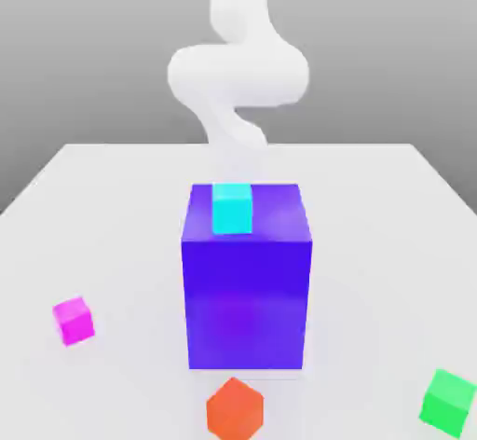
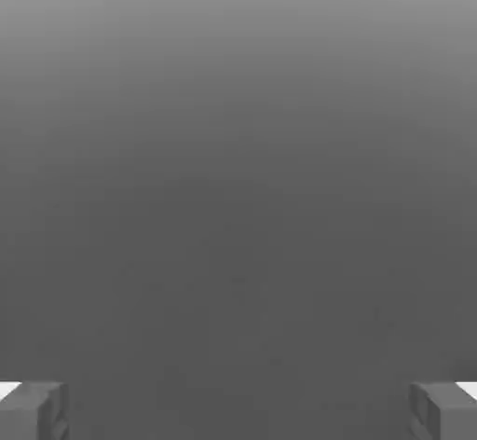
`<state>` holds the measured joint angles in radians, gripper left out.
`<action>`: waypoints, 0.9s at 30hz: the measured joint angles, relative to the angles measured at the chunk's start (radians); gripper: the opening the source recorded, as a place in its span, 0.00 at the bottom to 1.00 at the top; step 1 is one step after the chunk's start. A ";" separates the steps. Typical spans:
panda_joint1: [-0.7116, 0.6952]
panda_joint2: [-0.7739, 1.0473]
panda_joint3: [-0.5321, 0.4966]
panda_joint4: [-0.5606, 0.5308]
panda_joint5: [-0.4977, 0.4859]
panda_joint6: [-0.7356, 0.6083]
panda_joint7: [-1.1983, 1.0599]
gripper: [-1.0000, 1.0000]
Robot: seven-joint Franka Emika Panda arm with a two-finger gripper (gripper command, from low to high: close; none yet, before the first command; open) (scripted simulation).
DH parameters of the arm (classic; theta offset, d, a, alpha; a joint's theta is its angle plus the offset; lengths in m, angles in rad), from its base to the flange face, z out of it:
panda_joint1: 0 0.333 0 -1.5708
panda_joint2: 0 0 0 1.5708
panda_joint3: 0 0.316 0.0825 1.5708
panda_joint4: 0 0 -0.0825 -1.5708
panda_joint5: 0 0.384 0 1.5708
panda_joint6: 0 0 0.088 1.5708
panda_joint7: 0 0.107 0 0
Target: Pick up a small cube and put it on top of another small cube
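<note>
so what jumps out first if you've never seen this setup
The big blue-violet block dominates the middle of the white table, with a cyan cube on top. Around it lie a small magenta cube, an orange-red cube and a green cube.

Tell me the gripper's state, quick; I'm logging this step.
Gripper: open, fingers spread wide apart, holding nothing.
</note>
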<state>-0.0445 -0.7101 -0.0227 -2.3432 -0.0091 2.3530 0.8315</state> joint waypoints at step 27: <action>-0.465 0.991 -0.127 -0.347 0.235 0.611 0.049 0.50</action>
<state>-0.5096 0.2809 -0.1496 -2.6899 0.2263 2.9644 0.8810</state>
